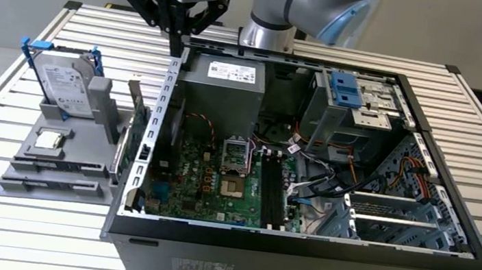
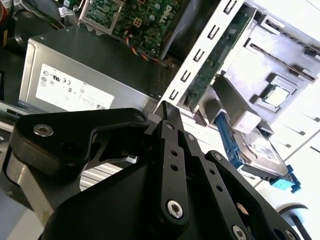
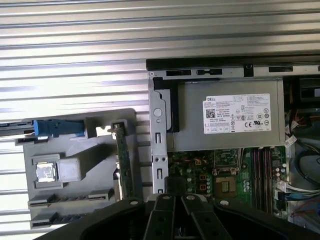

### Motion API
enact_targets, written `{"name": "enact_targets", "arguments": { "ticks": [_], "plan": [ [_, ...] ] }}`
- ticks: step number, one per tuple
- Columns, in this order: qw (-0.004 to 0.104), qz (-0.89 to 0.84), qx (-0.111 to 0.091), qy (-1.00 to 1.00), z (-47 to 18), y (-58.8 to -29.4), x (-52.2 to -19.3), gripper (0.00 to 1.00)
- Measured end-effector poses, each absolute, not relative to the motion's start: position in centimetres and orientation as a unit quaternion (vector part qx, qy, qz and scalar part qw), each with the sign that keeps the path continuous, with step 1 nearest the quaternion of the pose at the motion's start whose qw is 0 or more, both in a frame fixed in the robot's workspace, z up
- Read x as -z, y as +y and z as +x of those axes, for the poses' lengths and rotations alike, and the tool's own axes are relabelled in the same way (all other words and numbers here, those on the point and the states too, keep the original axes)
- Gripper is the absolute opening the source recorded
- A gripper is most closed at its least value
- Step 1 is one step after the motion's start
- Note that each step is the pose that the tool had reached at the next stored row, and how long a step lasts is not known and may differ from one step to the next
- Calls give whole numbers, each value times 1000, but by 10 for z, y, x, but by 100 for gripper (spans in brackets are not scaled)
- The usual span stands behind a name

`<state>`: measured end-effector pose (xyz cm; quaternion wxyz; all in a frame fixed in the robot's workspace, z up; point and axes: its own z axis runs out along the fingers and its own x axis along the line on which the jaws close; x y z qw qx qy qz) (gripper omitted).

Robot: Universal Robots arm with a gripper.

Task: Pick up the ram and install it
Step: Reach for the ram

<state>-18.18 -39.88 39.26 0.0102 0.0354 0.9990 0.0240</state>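
step: approach for the pick; judged not yet grasped
gripper: above the case rear wall, beside the power supply; jaws together, nothing between them
ram: seems to lie edge-up in the grey holder low slot on the desk, well apart from the gripper; hard to be sure
pick needs: jaws apart, lined up along the stick
target: black slots
in the way: upright expansion card between holder and case
also: hard drive
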Motion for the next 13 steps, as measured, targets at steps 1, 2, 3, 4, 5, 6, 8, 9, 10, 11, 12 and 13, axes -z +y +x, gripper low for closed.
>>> {"name": "enact_targets", "arguments": {
  "ticks": [1,2,3,4,5,6,8,9,10,11,12,13],
  "plan": [
    [10,35,-24,999,-182,-399,-393,0],
    [10,35,-24,999,-183,-399,-393,0],
    [10,35,-24,999,-183,-399,-393,0],
    [10,35,-24,999,-183,-399,-393,0],
    [10,35,-24,999,-184,-399,-393,0],
    [10,35,-24,999,-184,-399,-393,0],
    [10,35,-24,999,-185,-399,-393,0],
    [10,35,-24,999,-185,-399,-393,0],
    [10,35,-24,999,-186,-399,-393,0],
    [10,35,-24,999,-186,-399,-393,0],
    [10,35,-24,999,-186,-399,-393,0],
    [10,35,-24,999,-187,-399,-393,0]
  ]
}}
